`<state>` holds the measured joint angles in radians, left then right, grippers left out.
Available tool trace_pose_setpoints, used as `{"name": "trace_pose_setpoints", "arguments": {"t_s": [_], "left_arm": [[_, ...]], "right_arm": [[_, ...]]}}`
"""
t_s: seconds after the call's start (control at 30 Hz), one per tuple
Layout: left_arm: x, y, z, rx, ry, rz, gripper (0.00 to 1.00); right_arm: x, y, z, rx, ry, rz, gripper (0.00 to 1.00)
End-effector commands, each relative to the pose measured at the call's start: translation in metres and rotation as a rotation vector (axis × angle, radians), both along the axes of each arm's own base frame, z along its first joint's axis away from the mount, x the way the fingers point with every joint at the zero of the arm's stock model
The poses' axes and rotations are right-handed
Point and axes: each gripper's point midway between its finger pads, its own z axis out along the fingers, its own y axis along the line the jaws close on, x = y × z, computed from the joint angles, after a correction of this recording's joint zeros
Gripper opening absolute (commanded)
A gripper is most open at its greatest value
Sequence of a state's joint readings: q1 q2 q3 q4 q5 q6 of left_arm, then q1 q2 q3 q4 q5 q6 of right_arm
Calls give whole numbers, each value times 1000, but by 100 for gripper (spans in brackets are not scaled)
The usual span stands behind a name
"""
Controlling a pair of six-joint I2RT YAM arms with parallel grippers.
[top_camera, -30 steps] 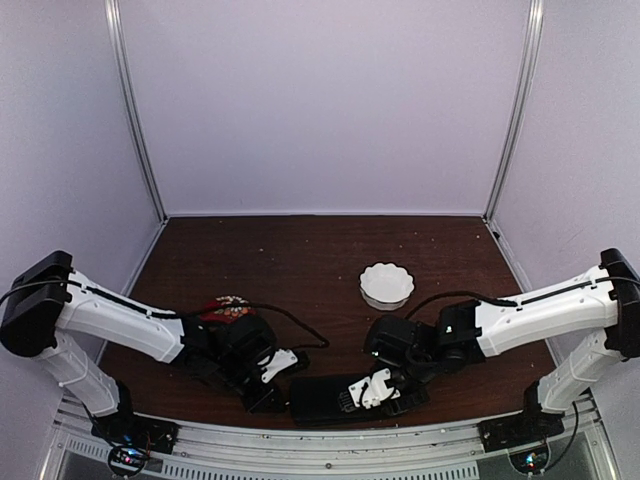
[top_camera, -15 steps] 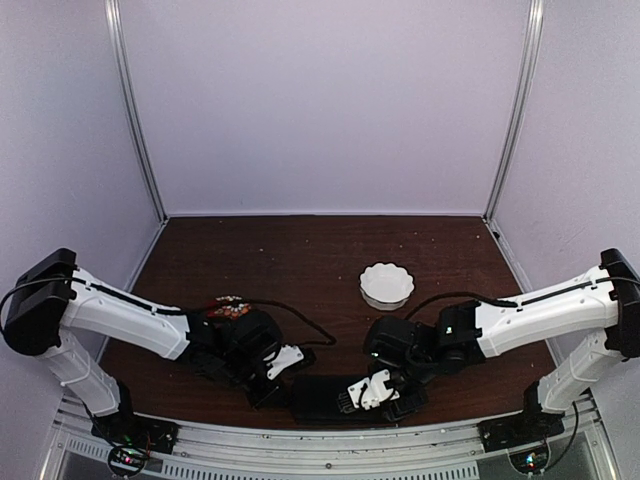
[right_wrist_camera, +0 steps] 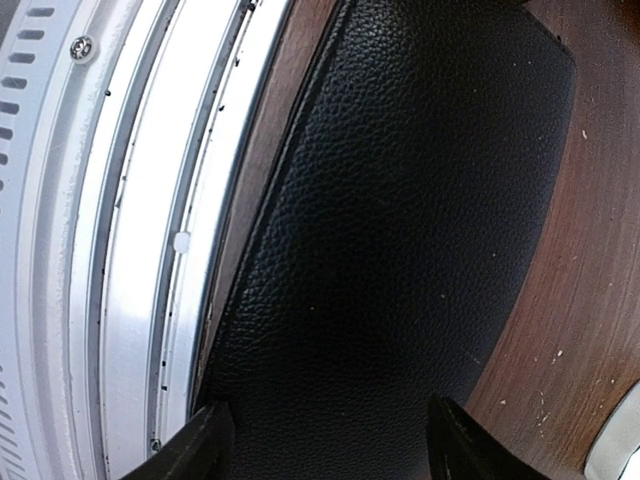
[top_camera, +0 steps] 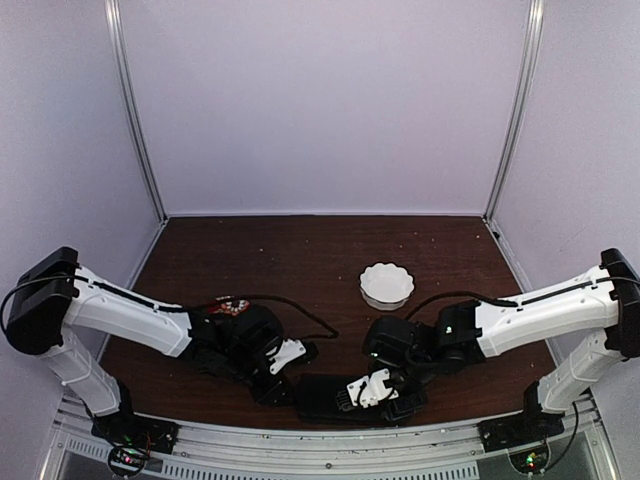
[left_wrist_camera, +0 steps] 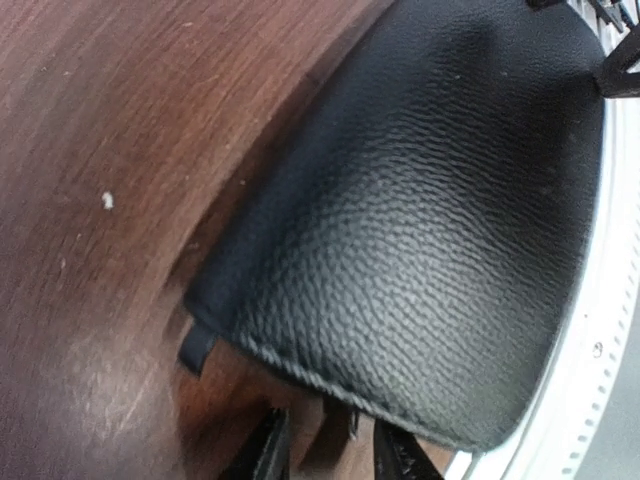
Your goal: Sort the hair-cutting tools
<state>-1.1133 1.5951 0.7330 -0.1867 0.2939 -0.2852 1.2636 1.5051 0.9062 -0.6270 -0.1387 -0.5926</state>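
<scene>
Top: both arms reach low over a black case [top_camera: 318, 396] at the worktop's [top_camera: 300, 260] near edge; the hair tools are hidden. Left wrist: left end effector [left_wrist_camera: 330, 432] narrow at the case's seam; whether it grips, I cannot tell. Right wrist: right end effector [right_wrist_camera: 328, 412] wide, straddling the case.

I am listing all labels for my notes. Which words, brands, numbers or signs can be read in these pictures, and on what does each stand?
No text can be read in any view.
Black case: grained surface only, no brand showing.
Metal rail: a screw, no marking.
White bowl: plain.
Red plate: mostly hidden, its pattern too small to tell.
</scene>
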Motion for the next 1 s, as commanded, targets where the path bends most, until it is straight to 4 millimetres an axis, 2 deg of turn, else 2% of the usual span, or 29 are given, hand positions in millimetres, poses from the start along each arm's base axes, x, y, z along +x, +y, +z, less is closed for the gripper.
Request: {"name": "trace_pose_setpoints", "arguments": {"t_s": [0.0, 0.13, 0.23, 0.27, 0.37, 0.43, 0.63, 0.83, 0.97], "left_arm": [[3, -3, 35, -114, -60, -13, 35], [-1, 12, 48, -91, -54, -13, 39], [2, 17, 43, -53, -38, 22, 40], [5, 18, 36, -31, -28, 45, 37], [2, 17, 13, 19, 31, 44, 12], [0, 14, 3, 28, 70, 48, 7], [0, 6, -4, -8, 89, 68, 18], [-2, 3, -9, -6, 109, 58, 17], [0, 3, -10, -6, 105, 67, 16]], "right_arm": [[8, -3, 10, 17, -46, -26, 67], [8, -6, 21, 24, -59, -19, 67], [6, -5, 29, 39, -48, -11, 67], [5, -3, 30, 45, -46, -9, 67], [4, -1, 28, 37, -36, -3, 67], [1, -1, 24, 29, -17, 0, 66], [-12, 3, 12, 28, 2, 23, 67], [-32, 9, 3, 5, 14, 63, 68], [-31, 11, -1, 1, -27, 41, 69]]}}
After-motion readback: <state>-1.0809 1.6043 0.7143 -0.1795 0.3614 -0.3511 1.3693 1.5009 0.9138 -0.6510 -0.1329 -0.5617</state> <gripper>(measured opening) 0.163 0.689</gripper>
